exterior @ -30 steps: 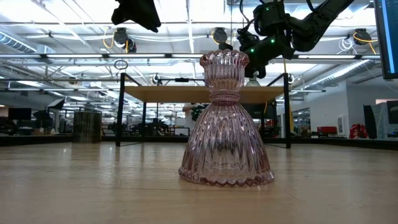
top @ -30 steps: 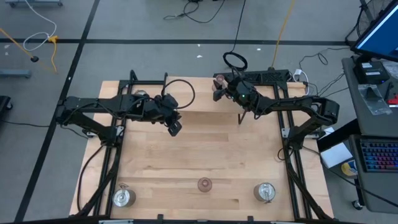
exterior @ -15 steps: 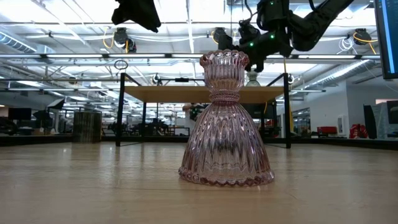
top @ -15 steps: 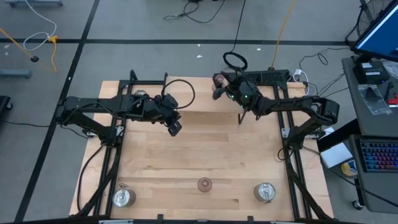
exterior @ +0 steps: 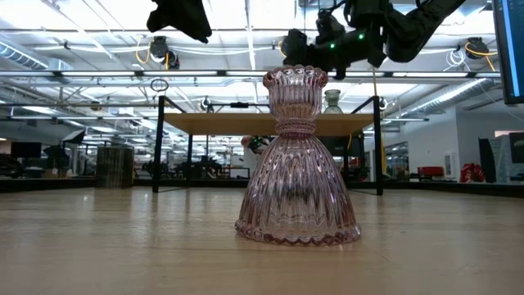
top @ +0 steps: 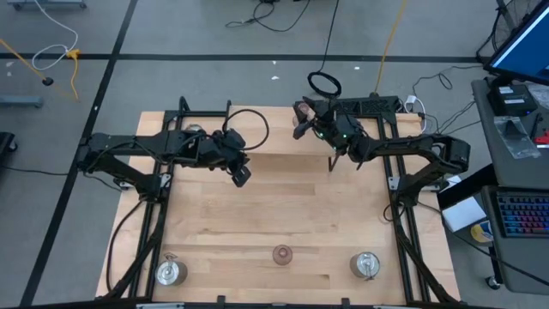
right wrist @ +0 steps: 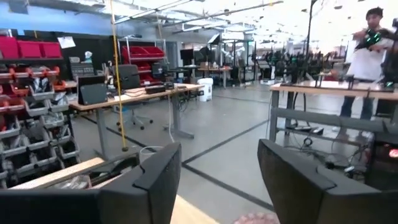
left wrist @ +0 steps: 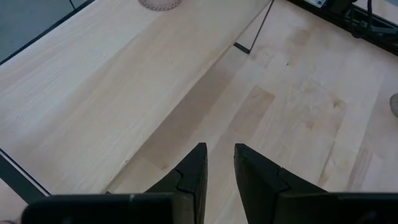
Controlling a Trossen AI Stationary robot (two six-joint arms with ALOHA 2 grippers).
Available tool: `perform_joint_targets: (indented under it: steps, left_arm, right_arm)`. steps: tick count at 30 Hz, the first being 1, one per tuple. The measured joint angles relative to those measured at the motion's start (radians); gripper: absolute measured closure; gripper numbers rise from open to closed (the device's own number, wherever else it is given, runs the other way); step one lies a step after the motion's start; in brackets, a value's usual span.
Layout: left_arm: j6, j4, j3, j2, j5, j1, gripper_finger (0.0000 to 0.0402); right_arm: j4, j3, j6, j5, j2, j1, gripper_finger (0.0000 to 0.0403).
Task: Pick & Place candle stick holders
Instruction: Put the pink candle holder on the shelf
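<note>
A pink glassy holder [top: 281, 254] stands on its wide base near the table's front edge, between two silver metal holders [top: 170, 272] [top: 366, 264]; it fills the low view [exterior: 297, 164]. Another pink holder [top: 301, 109] stands at the far edge. My right gripper [top: 299, 126] hovers just in front of it, open wide and empty; the holder's rim shows low between the fingers [right wrist: 255, 219]. My left gripper [top: 242, 176] waits above the table's middle left, its fingers a narrow gap apart and empty [left wrist: 219, 163]. A greenish holder [exterior: 332, 100] shows far off.
A black metal frame [top: 396, 184] runs along both table sides and the far edge. A further holder [top: 194, 130] sits under my left arm. Bare wood lies across the table's middle [top: 283, 206]. A person [right wrist: 373, 43] stands in the room beyond.
My right gripper has risen and gone a little toward the far edge, above the pink holder there. The holders have stayed in place.
</note>
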Motion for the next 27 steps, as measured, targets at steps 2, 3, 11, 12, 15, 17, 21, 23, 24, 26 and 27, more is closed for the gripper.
perform_joint_targets:
  steps: [2, 3, 11, 12, 15, 17, 21, 23, 24, 26, 27]
  left_arm:
    - [-0.001, 0.000, 0.000, 0.000, 0.000, 0.000, 0.0321]
    - [0.000, 0.000, 0.000, 0.000, 0.000, 0.000, 0.0321]
    - [-0.001, 0.000, 0.000, 0.000, 0.000, 0.000, 0.0321]
    - [-0.001, 0.000, 0.000, 0.000, 0.000, 0.000, 0.0321]
    - [-0.002, 0.000, 0.000, 0.000, 0.000, 0.000, 0.0321]
    - [-0.008, 0.000, 0.000, 0.000, -0.001, 0.000, 0.0321]
    - [-0.020, 0.000, 0.000, 0.000, 0.000, 0.000, 0.0321]
    - [-0.028, 0.000, 0.000, 0.000, 0.000, 0.000, 0.0321]
    - [-0.028, 0.000, 0.000, 0.000, 0.000, 0.000, 0.0321]
    - [-0.029, 0.000, 0.000, 0.000, 0.000, 0.000, 0.0321]
    - [-0.031, 0.000, 0.000, 0.000, 0.000, 0.000, 0.0321]
  right_arm:
    - [0.023, 0.001, -0.031, 0.002, -0.027, 0.000, 0.0210]
    - [0.027, 0.006, -0.052, 0.005, -0.042, -0.002, 0.0215]
    - [-0.080, 0.005, -0.143, 0.056, -0.191, -0.102, 0.0271]
    - [-0.118, 0.005, -0.121, 0.055, -0.203, -0.128, 0.0279]
    - [-0.244, 0.005, -0.032, 0.012, -0.221, -0.210, 0.0306]
    - [-0.303, 0.005, 0.046, -0.068, -0.222, -0.264, 0.0324]
    - [-0.381, 0.005, 0.192, -0.211, -0.219, -0.347, 0.0361]
    - [-0.409, 0.005, 0.222, -0.256, -0.217, -0.372, 0.0380]
    - [-0.422, 0.005, 0.228, -0.273, -0.215, -0.383, 0.0389]
    - [-0.425, 0.004, 0.240, -0.294, -0.215, -0.399, 0.0399]
    - [-0.425, 0.004, 0.242, -0.305, -0.216, -0.407, 0.0400]
